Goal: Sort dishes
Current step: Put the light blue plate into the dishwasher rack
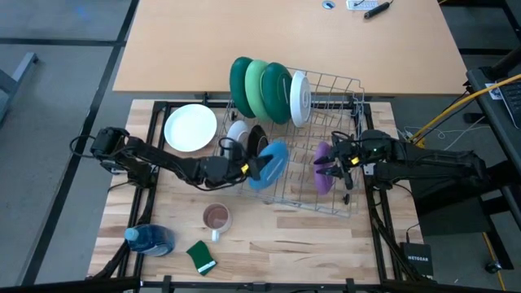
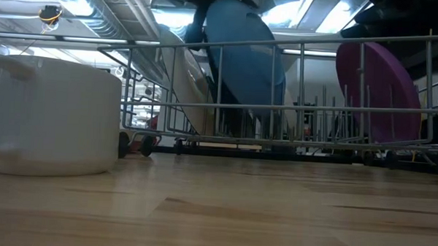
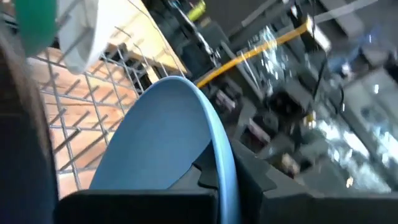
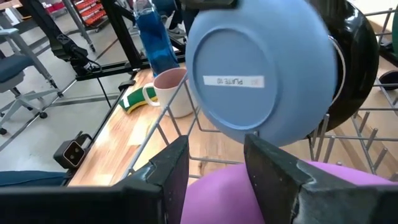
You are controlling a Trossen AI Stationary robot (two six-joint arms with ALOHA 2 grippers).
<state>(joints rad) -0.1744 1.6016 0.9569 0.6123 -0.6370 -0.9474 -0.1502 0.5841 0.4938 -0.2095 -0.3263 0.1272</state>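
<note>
A wire dish rack (image 1: 342,89) holds green plates (image 1: 259,88) and a white plate (image 1: 299,98) on edge along its far side. A black plate (image 1: 257,138) and a white one (image 1: 237,130) stand at its left end. My left gripper (image 1: 254,168) is shut on a blue plate (image 1: 270,164) at the rack's near left. My right gripper (image 1: 334,163) is part open just above a purple plate (image 1: 323,168) standing in the rack's near right part. Another white plate (image 1: 191,128) lies flat on the table left of the rack. My left gripper pinches the blue plate's rim (image 3: 214,186) between its two fingers, coming level from the table's left. The plate stands on edge, tilted, its lower edge down among the rack wires (image 2: 241,127); whether it rests there, I cannot tell. My right gripper has its two fingers over the purple plate's upper rim (image 4: 217,193), coming from the table's right and slanting down. The plate stands on edge in the rack, its lower edge among the wires (image 2: 379,139).
A white mug (image 1: 216,217) with brown inside, a blue bottle (image 1: 151,238) lying on its side and a green sponge (image 1: 201,256) lie on the near left of the table. A second table (image 1: 285,41) stands beyond the rack.
</note>
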